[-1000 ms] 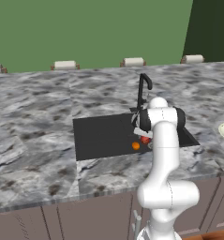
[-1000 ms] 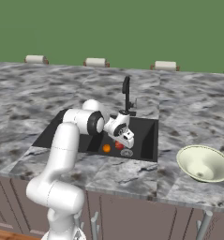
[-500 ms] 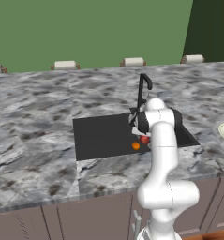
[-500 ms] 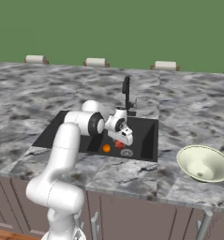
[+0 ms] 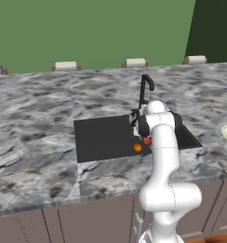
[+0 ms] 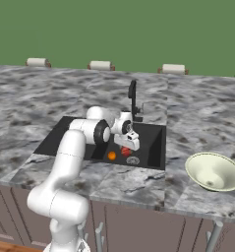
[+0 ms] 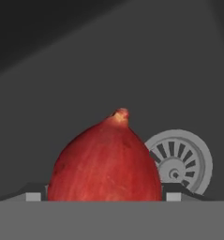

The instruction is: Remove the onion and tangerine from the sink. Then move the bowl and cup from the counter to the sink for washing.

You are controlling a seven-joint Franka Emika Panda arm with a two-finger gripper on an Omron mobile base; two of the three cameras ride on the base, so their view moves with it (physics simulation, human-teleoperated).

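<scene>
Nothing is out yet — the onion and tangerine lie in the sink, bowl waits on the counter at right, and the gripper straddles the onion with jaws wide, grip uncertain.

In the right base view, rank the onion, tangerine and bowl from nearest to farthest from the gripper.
1. The onion, in the sink, directly under the gripper.
2. The tangerine, in the sink, just beside the onion.
3. The bowl, on the counter, far right.

The white arm rises from its base, bends at the elbow and reaches down into the sink. Its hand hangs low over the basin floor, finger tips spread apart.
</scene>
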